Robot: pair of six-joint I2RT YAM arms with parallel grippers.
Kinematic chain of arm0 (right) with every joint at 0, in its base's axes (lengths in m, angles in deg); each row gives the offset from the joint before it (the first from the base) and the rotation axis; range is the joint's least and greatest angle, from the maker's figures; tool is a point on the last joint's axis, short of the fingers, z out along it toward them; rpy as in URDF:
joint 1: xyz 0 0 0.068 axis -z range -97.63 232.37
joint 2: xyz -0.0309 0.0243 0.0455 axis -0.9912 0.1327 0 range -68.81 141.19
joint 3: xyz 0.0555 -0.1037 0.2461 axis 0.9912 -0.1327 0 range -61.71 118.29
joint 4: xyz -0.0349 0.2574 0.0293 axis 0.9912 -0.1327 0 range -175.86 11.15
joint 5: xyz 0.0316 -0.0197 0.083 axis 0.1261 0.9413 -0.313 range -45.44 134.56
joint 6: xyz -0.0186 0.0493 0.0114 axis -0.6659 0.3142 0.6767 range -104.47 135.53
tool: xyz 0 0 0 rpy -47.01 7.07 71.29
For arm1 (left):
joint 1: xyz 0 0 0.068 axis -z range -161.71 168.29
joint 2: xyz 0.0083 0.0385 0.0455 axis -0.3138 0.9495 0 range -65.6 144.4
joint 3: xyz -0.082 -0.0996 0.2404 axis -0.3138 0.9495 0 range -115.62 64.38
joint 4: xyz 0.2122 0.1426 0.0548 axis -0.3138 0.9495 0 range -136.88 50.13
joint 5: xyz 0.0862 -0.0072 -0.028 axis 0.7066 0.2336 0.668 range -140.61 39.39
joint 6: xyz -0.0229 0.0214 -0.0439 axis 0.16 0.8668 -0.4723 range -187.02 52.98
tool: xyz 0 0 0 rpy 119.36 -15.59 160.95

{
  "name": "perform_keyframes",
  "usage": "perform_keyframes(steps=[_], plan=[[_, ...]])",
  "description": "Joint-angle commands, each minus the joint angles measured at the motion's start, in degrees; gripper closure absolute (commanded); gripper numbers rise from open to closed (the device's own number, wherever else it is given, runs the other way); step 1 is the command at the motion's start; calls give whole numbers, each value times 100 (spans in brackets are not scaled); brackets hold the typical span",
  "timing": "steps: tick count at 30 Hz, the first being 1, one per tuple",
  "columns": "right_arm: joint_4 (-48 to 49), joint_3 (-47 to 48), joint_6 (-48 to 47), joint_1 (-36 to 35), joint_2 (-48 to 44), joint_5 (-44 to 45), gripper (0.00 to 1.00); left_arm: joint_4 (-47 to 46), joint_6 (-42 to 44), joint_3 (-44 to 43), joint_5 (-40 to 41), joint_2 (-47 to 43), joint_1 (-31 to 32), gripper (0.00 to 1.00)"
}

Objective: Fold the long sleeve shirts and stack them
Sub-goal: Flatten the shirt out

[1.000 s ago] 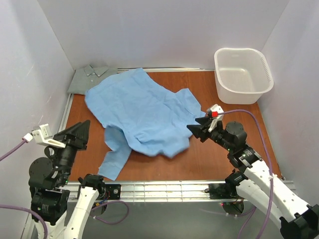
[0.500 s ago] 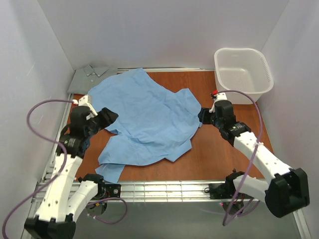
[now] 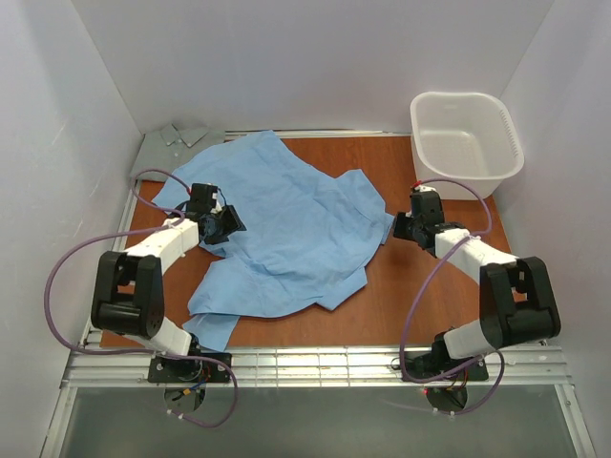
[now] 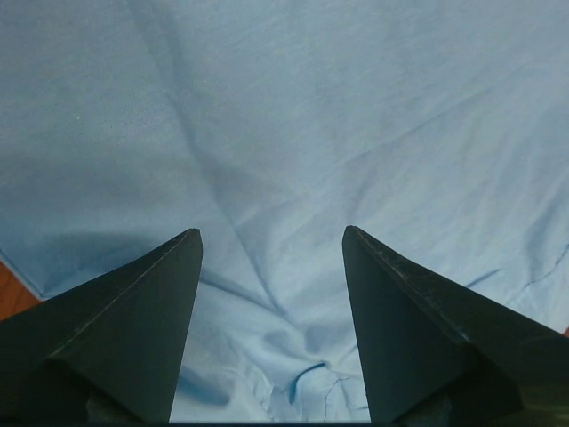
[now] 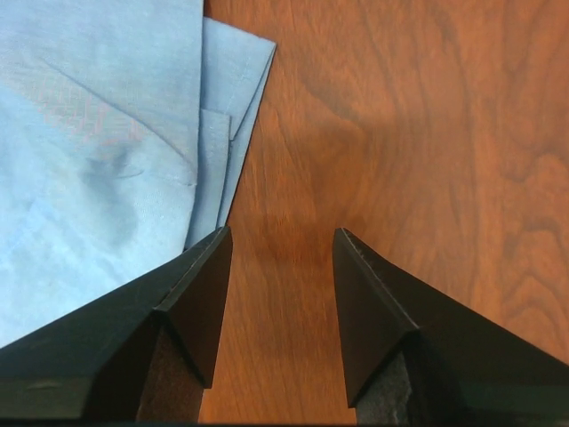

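Observation:
A light sky-blue long sleeve shirt (image 3: 286, 219) lies spread and wrinkled across the middle of the wooden table. My left gripper (image 3: 229, 225) is low over its left side. In the left wrist view the left gripper (image 4: 272, 231) stands open, with creased blue cloth (image 4: 284, 133) under and between its fingers. My right gripper (image 3: 399, 227) sits at the shirt's right edge. In the right wrist view the right gripper (image 5: 283, 229) is open over bare wood, a folded blue shirt edge (image 5: 116, 151) just to its left. A grey-green shirt (image 3: 170, 148) lies partly tucked under the blue one at the back left corner.
A white plastic basket (image 3: 465, 143) stands at the back right corner. White walls close in the back and both sides. Bare wood (image 3: 449, 286) shows to the right of the shirt, and a metal rail (image 3: 305, 363) runs along the near edge.
Both arms have come down to the blue shirt, left to its left side, right to its right edge. The shirt's near edge has settled flat.

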Motion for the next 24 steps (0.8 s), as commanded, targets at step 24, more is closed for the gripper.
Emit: perform_keyframes(steps=[24], plan=[[672,375,-494,-456,796,-729,55,-211,-430,1778,-116,-969,-504,39]])
